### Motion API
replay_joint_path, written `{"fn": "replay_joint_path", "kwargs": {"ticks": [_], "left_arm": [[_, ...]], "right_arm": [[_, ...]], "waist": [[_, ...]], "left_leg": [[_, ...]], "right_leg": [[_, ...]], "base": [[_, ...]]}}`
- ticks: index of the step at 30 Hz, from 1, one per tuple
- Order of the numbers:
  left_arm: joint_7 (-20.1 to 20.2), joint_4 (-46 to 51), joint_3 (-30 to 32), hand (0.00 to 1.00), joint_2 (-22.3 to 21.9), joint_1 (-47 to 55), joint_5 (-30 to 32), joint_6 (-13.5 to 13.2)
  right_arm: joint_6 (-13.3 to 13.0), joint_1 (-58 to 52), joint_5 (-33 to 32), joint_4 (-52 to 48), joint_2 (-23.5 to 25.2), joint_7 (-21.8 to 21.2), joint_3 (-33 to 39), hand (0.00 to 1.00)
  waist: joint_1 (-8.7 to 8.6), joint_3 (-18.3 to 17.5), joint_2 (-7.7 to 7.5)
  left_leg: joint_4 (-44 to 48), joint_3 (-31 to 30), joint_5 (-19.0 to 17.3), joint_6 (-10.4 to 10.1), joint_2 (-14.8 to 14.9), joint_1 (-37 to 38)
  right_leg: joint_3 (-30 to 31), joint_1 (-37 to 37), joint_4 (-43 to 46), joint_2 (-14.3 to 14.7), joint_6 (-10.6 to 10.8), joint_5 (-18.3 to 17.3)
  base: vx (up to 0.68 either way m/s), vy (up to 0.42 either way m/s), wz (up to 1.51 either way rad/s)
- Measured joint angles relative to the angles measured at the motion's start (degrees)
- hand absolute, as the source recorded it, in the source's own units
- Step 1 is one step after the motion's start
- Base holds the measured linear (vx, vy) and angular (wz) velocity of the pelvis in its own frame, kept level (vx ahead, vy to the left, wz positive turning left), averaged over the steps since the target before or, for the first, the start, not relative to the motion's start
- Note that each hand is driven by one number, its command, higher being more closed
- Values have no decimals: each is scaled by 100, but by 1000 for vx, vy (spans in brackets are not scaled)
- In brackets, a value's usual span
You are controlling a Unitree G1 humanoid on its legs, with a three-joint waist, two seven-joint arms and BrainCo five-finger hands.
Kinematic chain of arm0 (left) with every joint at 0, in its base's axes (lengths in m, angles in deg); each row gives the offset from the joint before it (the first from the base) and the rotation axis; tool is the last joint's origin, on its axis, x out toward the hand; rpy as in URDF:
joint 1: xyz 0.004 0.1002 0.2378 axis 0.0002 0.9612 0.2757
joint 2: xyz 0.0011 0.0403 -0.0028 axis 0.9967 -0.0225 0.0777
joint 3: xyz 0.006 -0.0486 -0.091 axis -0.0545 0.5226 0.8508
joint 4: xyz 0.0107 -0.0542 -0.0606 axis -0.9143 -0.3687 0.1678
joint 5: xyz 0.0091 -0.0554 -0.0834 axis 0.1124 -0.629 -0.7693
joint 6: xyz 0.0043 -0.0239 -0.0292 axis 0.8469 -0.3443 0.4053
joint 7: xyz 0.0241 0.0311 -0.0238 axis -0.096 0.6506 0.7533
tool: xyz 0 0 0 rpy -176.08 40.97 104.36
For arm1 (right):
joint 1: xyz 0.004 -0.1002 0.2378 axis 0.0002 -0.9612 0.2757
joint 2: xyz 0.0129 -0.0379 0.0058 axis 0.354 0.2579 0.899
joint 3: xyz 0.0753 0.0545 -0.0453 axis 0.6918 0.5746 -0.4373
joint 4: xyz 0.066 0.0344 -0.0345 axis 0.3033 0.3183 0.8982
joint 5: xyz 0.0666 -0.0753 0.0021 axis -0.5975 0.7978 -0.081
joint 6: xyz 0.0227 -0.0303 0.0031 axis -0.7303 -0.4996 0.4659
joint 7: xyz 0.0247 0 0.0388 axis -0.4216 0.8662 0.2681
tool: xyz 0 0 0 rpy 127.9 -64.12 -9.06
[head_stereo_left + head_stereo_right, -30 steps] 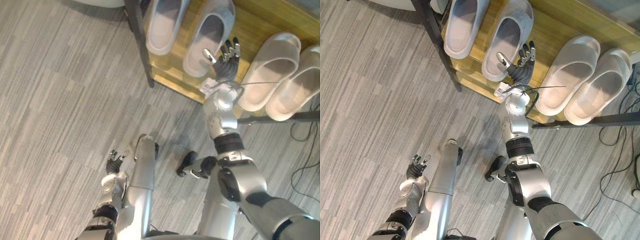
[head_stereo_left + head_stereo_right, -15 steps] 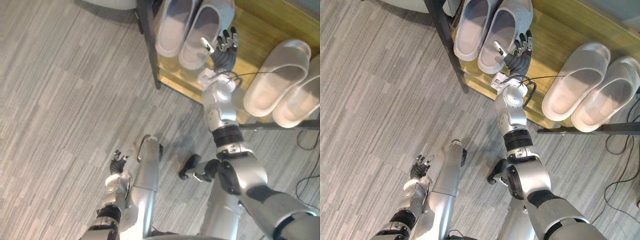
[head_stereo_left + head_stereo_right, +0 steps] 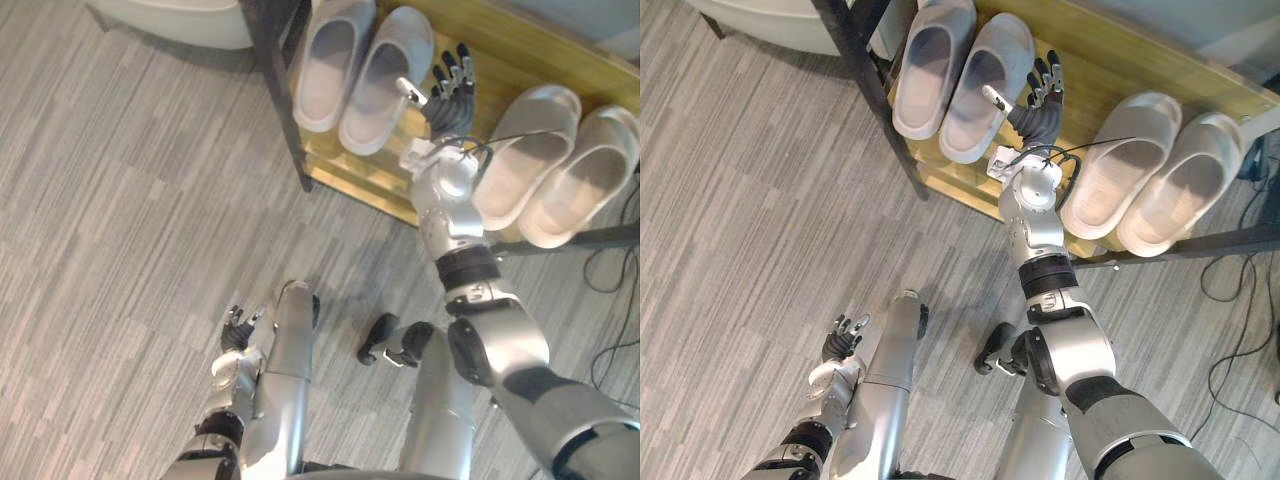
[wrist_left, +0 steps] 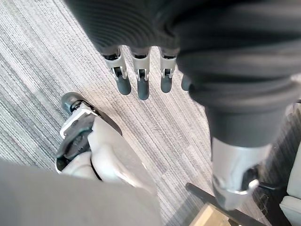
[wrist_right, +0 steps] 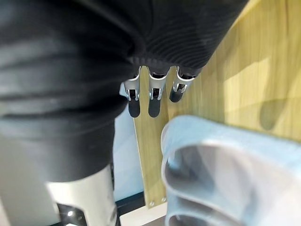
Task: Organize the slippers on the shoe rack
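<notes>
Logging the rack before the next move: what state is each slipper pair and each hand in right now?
grey slippers: soles down, side by side on the shoe rack shelf.
white slippers: soles down, side by side, right of the grey pair.
right hand: open, fingers straight, beside the grey slippers, holding nothing.
left hand: open, relaxed, low over the floor.

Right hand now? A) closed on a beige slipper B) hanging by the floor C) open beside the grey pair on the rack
C: the right hand has straight fingers, holding nothing, next to the pale grey open-back slippers on the wooden shoe rack.
</notes>
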Motion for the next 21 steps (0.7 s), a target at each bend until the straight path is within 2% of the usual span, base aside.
{"fn": "replay_joint_path", "kwargs": {"ticks": [3, 5, 8, 11, 14, 16, 19, 21], "left_arm": [[24, 28, 5, 0, 16, 57, 2, 5], [39, 80, 9, 0, 28, 109, 7, 8], [102, 109, -48, 0, 80, 301, 88, 13], [143, 210, -181, 0, 211, 683, 216, 3], [174, 151, -577, 0, 390, 866, 475, 32], [224, 4, -962, 0, 482, 932, 683, 48], [327, -252, -1455, 0, 510, 978, 979, 143], [384, -269, -1717, 0, 464, 1042, 1154, 164]], "right_arm": [[4, -561, 234, -581, 11, -1, -41, 0], [-6, -1092, 412, -1186, 59, -9, -163, 0], [-17, -2206, 876, -2016, 134, -132, -437, 0], [-56, -3256, 1371, -2508, 326, -252, -613, 0], [-29, -4316, 1779, -2541, 487, -531, -711, 0], [-27, -4800, 1793, -2341, 542, -727, -786, 0], [-15, -5134, 1823, -1637, 478, -967, -766, 0], [7, -5321, 2026, -1135, 451, -1085, -642, 0]], "waist": [[-100, 18, -31], [-140, 69, -121], [-251, 83, -189], [-426, -104, -345], [-523, -328, -490], [-634, -558, -548], [-820, -868, -566], [-868, -993, -529]], "left_leg": [[-132, 60, -1, 3, 4, 277], [-319, 165, 7, 18, 27, 632], [-900, 331, 87, 104, 117, 1423], [-1630, 640, 253, 221, 247, 2096], [-2390, 860, 486, 251, 271, 2796], [-2868, 991, 598, 304, 255, 3232], [-3626, 1200, 847, 364, 189, 3863], [-4115, 1381, 994, 402, 188, 4308]], "right_leg": [[17, 263, -114, 0, -17, 34], [77, 540, -255, 8, 6, 46], [47, 1302, -848, 82, 58, 186], [54, 1903, -1579, 170, 159, 428], [62, 2545, -2369, 256, 242, 714], [94, 2936, -2891, 318, 314, 905], [151, 3458, -3702, 388, 420, 1240], [265, 3806, -4254, 476, 481, 1493]], "base": [[57, 36, 2], [58, 12, -3], [77, 9, -3], [106, 33, -9], [131, 74, -10], [163, 97, -12], [139, 83, -20], [161, 94, -36]]}}
